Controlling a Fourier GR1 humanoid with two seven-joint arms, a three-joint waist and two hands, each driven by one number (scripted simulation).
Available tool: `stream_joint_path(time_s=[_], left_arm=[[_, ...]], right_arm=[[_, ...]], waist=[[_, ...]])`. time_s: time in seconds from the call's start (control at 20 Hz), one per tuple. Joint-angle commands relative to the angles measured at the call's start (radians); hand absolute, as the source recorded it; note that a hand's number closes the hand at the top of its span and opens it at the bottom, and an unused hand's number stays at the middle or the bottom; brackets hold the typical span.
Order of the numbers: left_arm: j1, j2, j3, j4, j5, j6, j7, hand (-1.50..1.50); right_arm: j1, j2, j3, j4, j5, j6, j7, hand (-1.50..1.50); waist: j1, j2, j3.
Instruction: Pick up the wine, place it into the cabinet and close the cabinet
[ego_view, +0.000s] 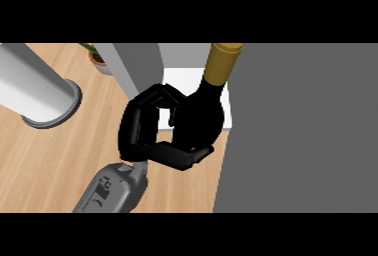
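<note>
I count one hand, one bottle, one cabinet, one tall tube and one plant. The hand I see is my left hand (133, 125). It comes up on one grey forearm (114, 190) from the bottom of the view. Its fingers bend over the far side of the wine bottle (203, 117) and its thumb lies along the near side, so the hand is wrapped round the bottle. My right hand does not show. The bottle has a dark body and a gold neck. It points away from me, with the neck up near the top edge. It hangs over a white patch (181, 80) that lies between a thin grey panel (136, 65) on the left and the big grey cabinet (295, 130) on the right. I cannot tell if the bottle is inside the cabinet. The big grey face fills the whole right side and hides what is behind it. On the wooden counter (59, 150) a grey tube (33, 85) stands to the left, well apart from the hand. The plant (96, 55) peeks out at the top, just beside the thin panel.
</note>
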Motion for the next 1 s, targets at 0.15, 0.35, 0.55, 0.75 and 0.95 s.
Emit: stream_joint_path(time_s=[0.15,0.35,0.55,0.75,0.95], left_arm=[[-0.16,0.0,0.007,0.042,0.021,0.13,0.16,1.5],[-0.23,0.0,0.023,0.14,0.016,0.157,0.093,1.5],[-0.26,0.0,0.003,0.202,0.023,0.196,0.055,1.5],[-0.311,0.001,0.043,0.294,-0.065,0.161,0.038,1.5],[-0.359,0.0,0.048,0.415,-0.049,0.144,-0.039,1.5]], right_arm=[[0.074,0.005,-0.018,-0.13,-0.087,0.007,0.046,-1.5],[0.057,0.008,-0.04,-0.049,-0.121,0.043,-0.025,-1.5],[0.099,0.0,-0.066,-0.118,-0.136,0.05,0.001,-1.5],[0.038,-0.005,-0.066,-0.1,-0.132,0.016,0.059,-1.5],[0.02,0.01,-0.046,-0.031,-0.091,0.031,-0.012,-1.5]], waist=[[-0.004,0.002,0.0],[-0.001,0.005,0.0],[-0.008,0.004,0.0],[-0.007,0.003,-0.001],[-0.007,0.007,-0.001]])
